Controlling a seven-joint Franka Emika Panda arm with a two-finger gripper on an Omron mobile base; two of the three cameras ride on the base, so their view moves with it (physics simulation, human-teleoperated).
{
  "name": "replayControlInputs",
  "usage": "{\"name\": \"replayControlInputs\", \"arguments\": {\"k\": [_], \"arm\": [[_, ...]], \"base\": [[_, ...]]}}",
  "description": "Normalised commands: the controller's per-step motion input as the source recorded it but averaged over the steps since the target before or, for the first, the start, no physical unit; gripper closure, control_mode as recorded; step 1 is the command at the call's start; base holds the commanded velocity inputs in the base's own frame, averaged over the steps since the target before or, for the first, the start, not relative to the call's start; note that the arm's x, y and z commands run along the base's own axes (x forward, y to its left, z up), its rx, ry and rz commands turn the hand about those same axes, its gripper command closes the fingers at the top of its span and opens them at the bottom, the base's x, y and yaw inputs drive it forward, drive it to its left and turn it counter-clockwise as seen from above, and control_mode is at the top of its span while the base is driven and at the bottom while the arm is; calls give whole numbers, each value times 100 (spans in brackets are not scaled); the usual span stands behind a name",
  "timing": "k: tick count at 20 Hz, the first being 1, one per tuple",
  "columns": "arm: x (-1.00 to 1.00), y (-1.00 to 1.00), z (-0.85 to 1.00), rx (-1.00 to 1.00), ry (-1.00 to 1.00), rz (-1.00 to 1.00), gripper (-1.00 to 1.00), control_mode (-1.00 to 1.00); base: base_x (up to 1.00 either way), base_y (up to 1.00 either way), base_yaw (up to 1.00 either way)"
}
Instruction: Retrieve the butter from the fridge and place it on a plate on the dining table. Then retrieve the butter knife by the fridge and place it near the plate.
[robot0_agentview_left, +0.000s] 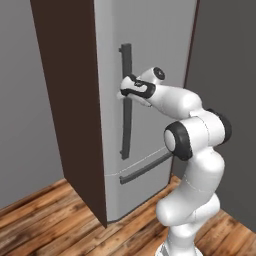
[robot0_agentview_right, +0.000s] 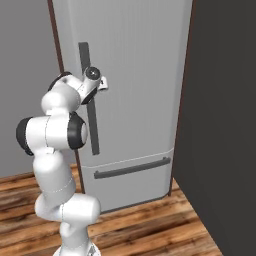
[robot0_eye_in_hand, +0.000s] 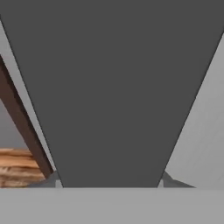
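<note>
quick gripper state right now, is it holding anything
gripper: at the fridge handle, jaws around the bar; whether they have clamped cannot be told.

A wooden plank floor (robot0_agentview_left: 45, 215) carries everything here — warm brown boards running under the tall light-grey fridge (robot0_agentview_left: 155, 45), which stands directly on it, dark-brown side panel (robot0_agentview_left: 70, 100) reaching down to the boards — door closed.
</note>
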Motion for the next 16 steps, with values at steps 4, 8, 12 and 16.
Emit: {"name": "replayControlInputs", "arguments": {"k": [4, 8, 12, 16], "arm": [[-39, -94, 8, 0, 5, 0, 100, -100], [-93, -100, 28, 9, 0, 3, 100, -100], [-100, -100, 22, 16, 0, 5, 100, -100], [-100, -100, 22, 16, 0, 7, 100, -100]], "base": [[0, 0, 0], [0, 0, 0], [0, 0, 0], [0, 0, 0]]}}
